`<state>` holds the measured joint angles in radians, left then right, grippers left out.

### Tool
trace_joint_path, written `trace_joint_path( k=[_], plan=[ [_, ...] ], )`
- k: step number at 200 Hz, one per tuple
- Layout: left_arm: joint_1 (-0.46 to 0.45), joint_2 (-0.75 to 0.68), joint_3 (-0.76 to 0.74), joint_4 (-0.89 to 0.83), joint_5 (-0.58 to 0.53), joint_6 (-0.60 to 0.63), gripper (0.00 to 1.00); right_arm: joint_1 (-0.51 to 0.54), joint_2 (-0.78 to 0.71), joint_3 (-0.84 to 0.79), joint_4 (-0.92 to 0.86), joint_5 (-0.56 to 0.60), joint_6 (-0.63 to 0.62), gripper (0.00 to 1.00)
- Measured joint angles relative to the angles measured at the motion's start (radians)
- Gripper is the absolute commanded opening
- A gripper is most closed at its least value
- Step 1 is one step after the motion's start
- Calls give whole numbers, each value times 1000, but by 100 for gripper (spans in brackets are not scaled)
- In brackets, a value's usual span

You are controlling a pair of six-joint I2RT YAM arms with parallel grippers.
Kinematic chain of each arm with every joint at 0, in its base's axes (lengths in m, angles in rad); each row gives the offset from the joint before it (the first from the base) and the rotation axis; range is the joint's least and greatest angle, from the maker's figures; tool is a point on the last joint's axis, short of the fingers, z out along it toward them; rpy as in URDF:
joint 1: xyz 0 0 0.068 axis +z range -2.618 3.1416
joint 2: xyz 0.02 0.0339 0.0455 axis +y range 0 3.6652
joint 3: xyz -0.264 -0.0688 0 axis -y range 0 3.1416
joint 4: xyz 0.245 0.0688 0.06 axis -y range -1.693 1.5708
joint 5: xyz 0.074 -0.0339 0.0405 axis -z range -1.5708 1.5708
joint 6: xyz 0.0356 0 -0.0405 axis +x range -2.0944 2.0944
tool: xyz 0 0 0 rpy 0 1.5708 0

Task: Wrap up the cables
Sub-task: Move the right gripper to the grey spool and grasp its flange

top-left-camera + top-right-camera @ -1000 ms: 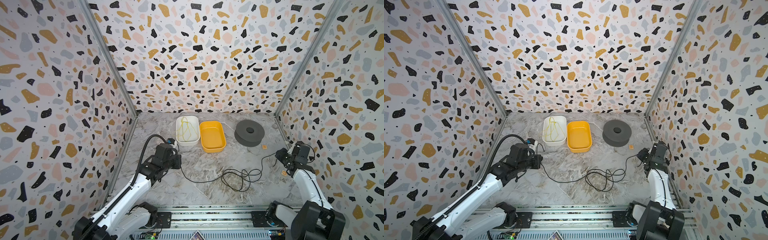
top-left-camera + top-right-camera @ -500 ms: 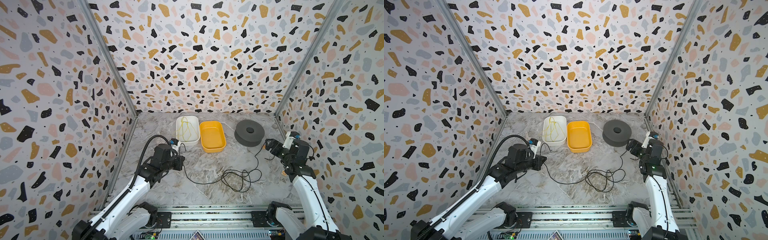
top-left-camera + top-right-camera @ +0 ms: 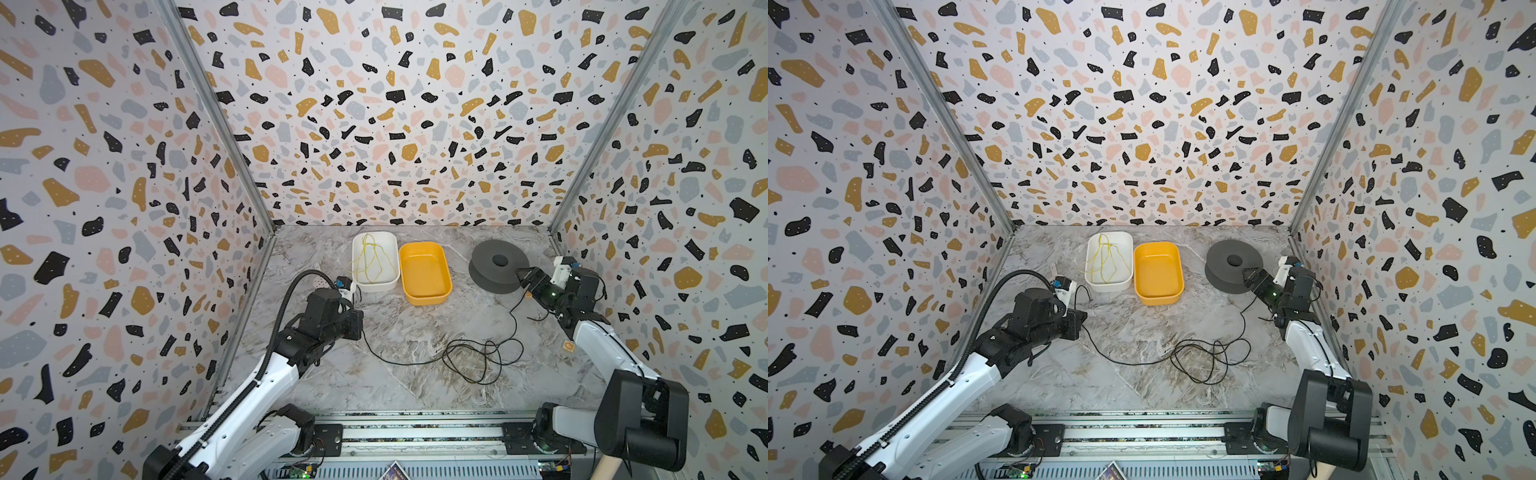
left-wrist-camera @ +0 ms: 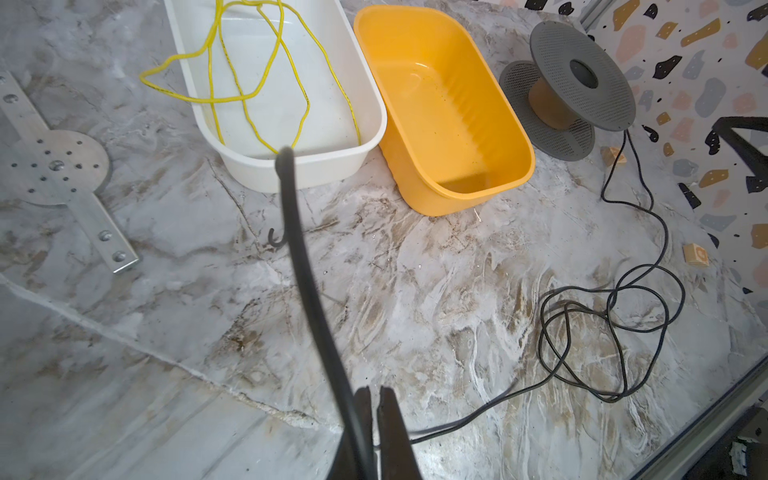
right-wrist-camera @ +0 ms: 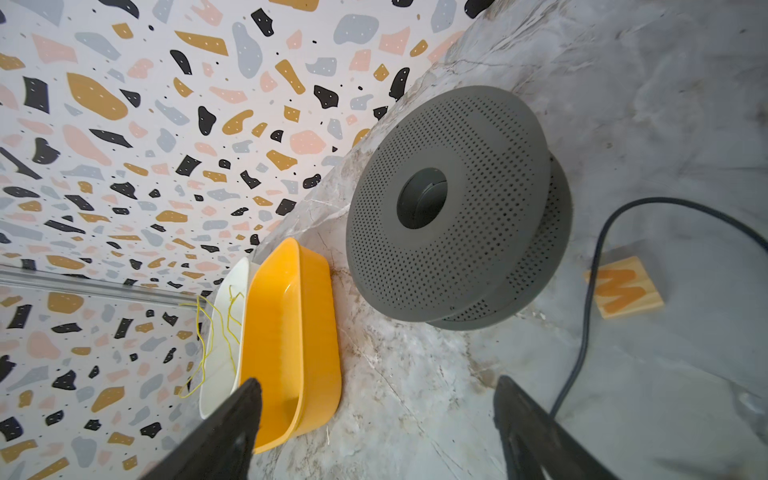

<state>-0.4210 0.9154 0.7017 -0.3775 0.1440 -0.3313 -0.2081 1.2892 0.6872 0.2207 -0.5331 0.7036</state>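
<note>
Cable (image 3: 478,357) lies in loose loops on the bench (image 3: 415,386), clamped near one end in your left pincer (image 4: 374,394); your right pincer (image 5: 376,386) gapes empty just short of the grey spool (image 3: 498,266), white tub (image 3: 376,286) and yellow tub (image 3: 428,300) side by side beyond.

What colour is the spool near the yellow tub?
Dark grey spool, perforated flanges; clearest in the right wrist view.

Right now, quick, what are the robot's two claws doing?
Left gripper: closed on the black cable.
Right gripper: open, holding nothing.
</note>
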Motion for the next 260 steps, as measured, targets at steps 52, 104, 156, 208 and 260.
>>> trace_joint_path(
  k=[52, 104, 156, 208, 260],
  plan=[
    [7, -3, -24, 31, 24, 3, 0, -3, 178, -12, 161, -56, 103, 83],
    [11, -2, -29, 59, 53, 6, 0, 0, 348, -10, 315, -92, 193, 80],
    [12, -6, -45, 77, 69, 5, 0, 4, 550, 37, 488, -133, 283, 73],
    [12, -6, -45, 90, 69, 5, 0, 25, 686, 97, 679, -158, 386, 51],
    [12, -6, -45, 94, 69, 5, 0, 36, 696, 102, 764, -167, 458, 9]
  ],
)
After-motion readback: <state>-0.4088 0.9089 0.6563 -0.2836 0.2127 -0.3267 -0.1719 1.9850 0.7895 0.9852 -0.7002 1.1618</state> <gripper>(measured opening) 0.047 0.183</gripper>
